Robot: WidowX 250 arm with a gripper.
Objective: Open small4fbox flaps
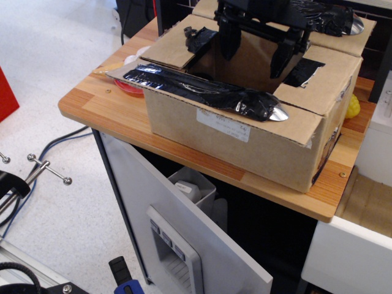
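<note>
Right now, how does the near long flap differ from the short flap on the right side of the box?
The near long flap runs the box's whole front edge; the right short flap spans only the box's width. The near long flap's black tape covers most of its length and is crinkled, ending in a shiny tip; the right short flap carries one smaller, flatter black patch near the opening. Both are brown cardboard, lie roughly level and leave the middle open, where the gripper hangs.
</note>
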